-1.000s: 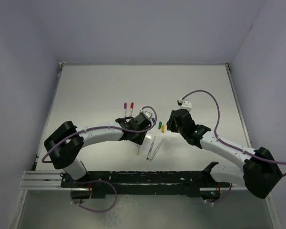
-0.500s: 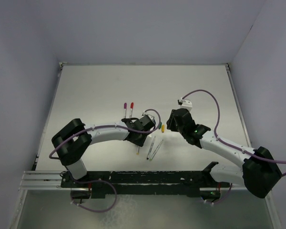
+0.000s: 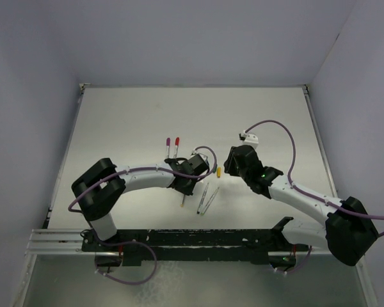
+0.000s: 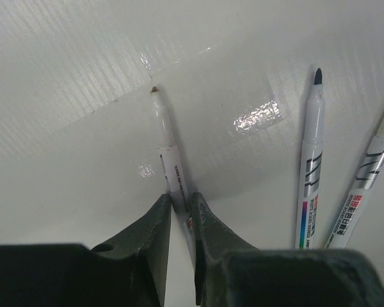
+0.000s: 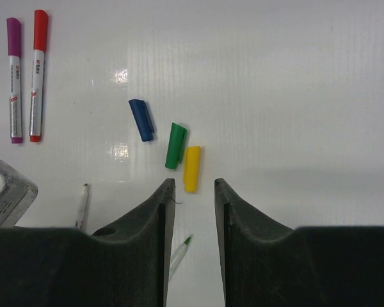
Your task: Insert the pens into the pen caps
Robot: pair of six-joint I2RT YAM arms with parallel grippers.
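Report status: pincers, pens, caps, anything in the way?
Left pincer pinching uncapped pen on table. Right pincer open, empty, by yellow cap. Blue cap, green cap loose beside it. Two other pens lie apart; nothing blocking.

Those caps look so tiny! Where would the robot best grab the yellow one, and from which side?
Probably its near half, from straight above. The yellow cap lies flat, and the green cap crowds only its far half, so the near half has bare table on both sides for the right gripper.
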